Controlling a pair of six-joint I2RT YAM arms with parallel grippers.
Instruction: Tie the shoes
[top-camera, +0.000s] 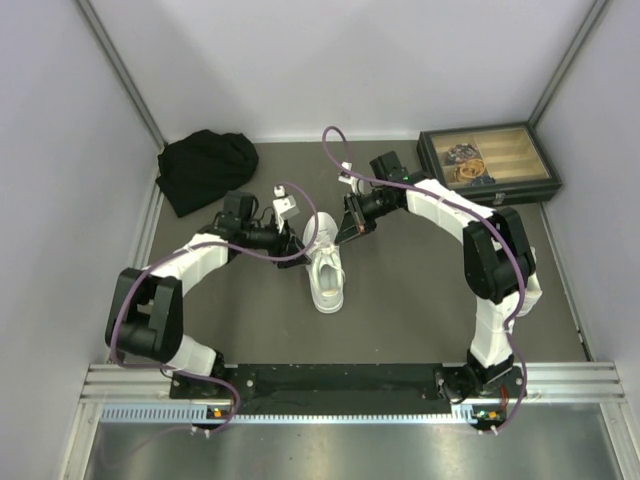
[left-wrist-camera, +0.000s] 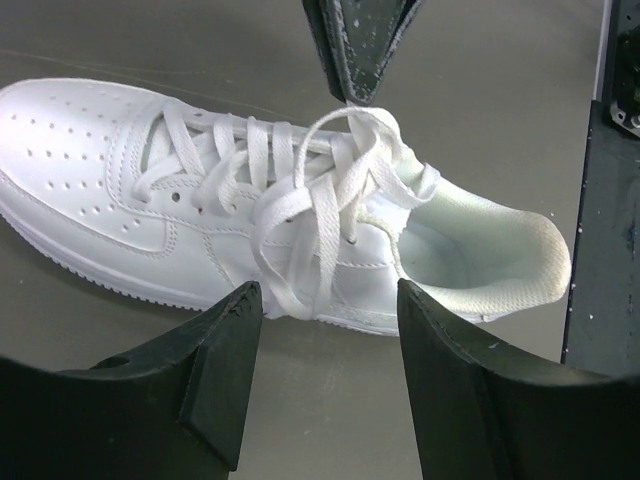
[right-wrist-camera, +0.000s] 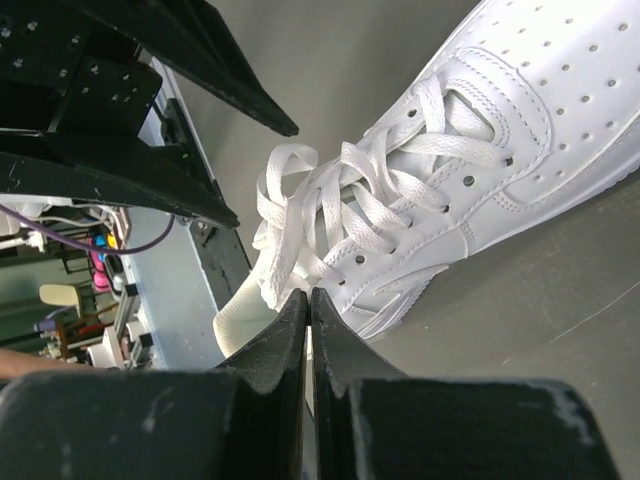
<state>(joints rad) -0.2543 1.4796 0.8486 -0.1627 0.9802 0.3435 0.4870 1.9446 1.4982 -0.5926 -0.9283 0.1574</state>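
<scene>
The white sneaker (top-camera: 327, 272) lies mid-tabletop (top-camera: 410, 300), its laces partly hidden from above by the arms. The left tool (left-wrist-camera: 328, 292) gapes wide and empty beside the laces (left-wrist-camera: 320, 190). The right tool (right-wrist-camera: 308, 298) is pressed together, and any pinched lace is impossible to make out.

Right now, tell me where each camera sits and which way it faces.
Top external: above and behind the bases, facing down at the table; both arms reach to the white sneaker.
Left wrist: on the left arm, facing the sneaker's side and laces; open left gripper below.
Right wrist: facing the laces from the opposite side; shut right gripper below.
Shared: both wrist views show the laces and the other gripper's fingers.
</scene>
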